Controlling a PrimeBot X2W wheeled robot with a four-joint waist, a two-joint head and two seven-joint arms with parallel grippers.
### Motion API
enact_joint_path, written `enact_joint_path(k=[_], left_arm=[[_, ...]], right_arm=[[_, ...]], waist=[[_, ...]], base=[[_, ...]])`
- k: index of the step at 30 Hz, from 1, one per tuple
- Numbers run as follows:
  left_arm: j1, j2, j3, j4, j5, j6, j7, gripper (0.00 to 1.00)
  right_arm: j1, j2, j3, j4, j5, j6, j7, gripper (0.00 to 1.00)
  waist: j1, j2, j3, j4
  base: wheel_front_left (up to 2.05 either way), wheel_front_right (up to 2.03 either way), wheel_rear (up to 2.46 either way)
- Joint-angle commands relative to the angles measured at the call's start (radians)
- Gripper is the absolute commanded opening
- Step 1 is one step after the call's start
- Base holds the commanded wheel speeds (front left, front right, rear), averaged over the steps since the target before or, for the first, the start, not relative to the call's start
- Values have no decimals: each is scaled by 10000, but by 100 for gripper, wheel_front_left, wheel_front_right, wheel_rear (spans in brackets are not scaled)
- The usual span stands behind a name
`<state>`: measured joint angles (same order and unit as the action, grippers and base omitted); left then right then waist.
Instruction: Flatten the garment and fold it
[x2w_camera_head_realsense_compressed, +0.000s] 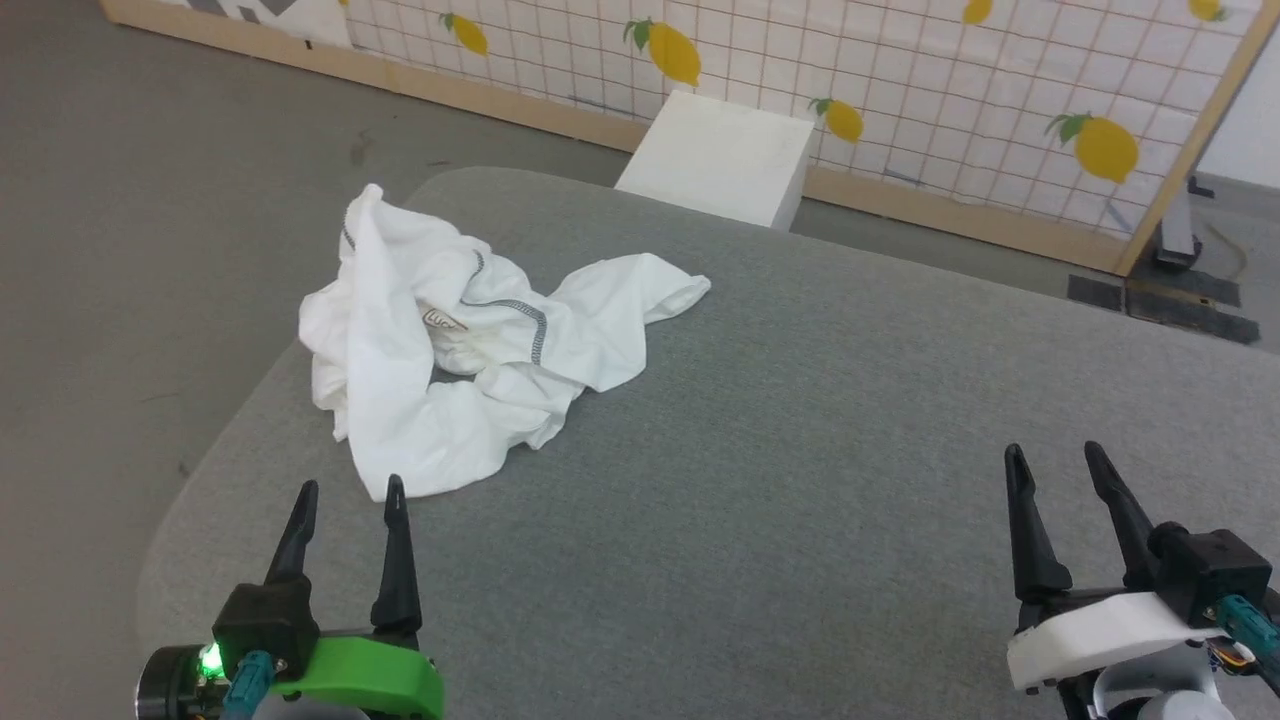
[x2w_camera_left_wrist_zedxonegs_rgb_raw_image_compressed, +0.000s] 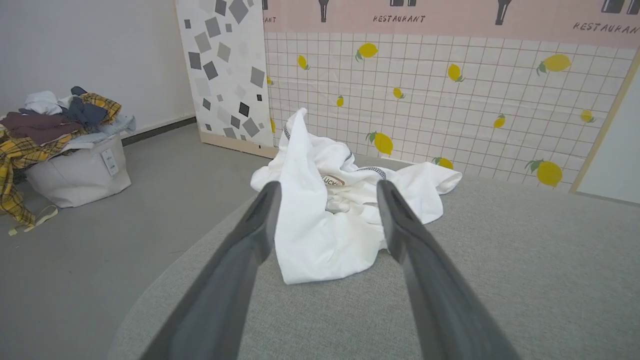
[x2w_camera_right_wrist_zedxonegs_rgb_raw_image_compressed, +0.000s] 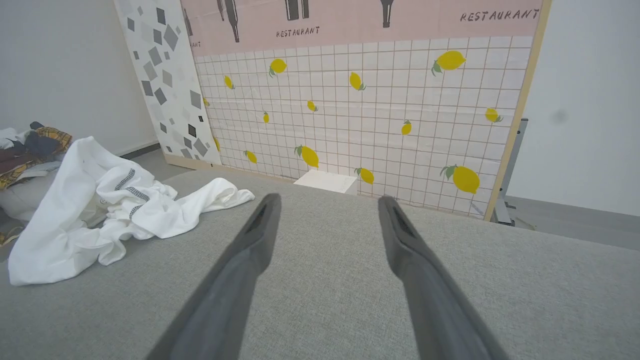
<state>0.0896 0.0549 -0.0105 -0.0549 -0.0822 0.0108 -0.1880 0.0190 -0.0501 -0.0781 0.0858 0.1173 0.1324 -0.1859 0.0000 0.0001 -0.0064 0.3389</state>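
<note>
Starting at your left gripper (x2w_camera_head_realsense_compressed: 351, 483), you find its two dark fingers spread wide and holding nothing. They point up the head view, with the tips held well above the table, short of the garment (x2w_camera_head_realsense_compressed: 480, 340). Neither tip touches the cloth. Your right gripper (x2w_camera_head_realsense_compressed: 1053, 449) is likewise released and empty, poised over bare surface well apart from the shirt.

The garment lies crumpled in a heap on the left part of the grey padded table (x2w_camera_head_realsense_compressed: 800, 450), near its rounded left edge. You can see one fold standing up at the far side, a sleeve trailing out toward the right, dark stitching curving across the middle, and a small label beside it.

Beyond the table's far edge a white box (x2w_camera_head_realsense_compressed: 720, 155) stands on the floor against the lemon-patterned panel (x2w_camera_head_realsense_compressed: 900, 90). In the left wrist view, a pale basket (x2w_camera_left_wrist_zedxonegs_rgb_raw_image_compressed: 75, 170) heaped with mixed clothes sits on the floor off to the left.
</note>
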Motion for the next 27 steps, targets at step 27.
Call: enact_joint_path(k=[27], left_arm=[[-258,126,117,-423,-309,-104,-643,100]], right_arm=[[98,-1,-380,237,341,-16,-663,100]], waist=[[0,-1,266,1039]], base=[[0,0,0]])
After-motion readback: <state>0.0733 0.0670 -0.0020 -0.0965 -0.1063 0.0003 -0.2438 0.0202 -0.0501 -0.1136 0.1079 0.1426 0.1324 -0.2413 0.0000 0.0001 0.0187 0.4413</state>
